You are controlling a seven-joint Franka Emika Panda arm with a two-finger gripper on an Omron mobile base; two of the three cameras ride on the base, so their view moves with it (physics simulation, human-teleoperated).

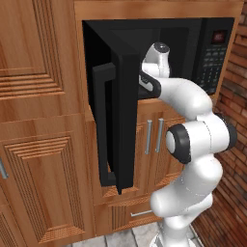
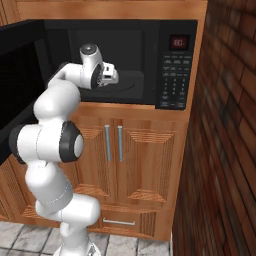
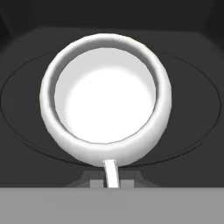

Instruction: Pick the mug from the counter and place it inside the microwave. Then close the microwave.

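Wooden cabinet fronts [image 1: 38,144] fill the left side of the kitchen wall. Next to them, the microwave [image 2: 175,65] sits built into the wood, its black door [image 1: 118,120] swung wide open towards the left. The white robot arm [image 1: 193,140] reaches up from below into the dark cavity. In the hand view, the mug [image 3: 105,105] appears from directly above, white, upright, over the round turntable [image 3: 192,113] on the microwave floor. Its thin handle [image 3: 110,173] points down towards the gripper [image 3: 111,181], whose fingers are closed tight on that handle. Further right are the keypad [image 2: 175,82] and red display [image 2: 178,42], then a brick wall [image 2: 230,140]
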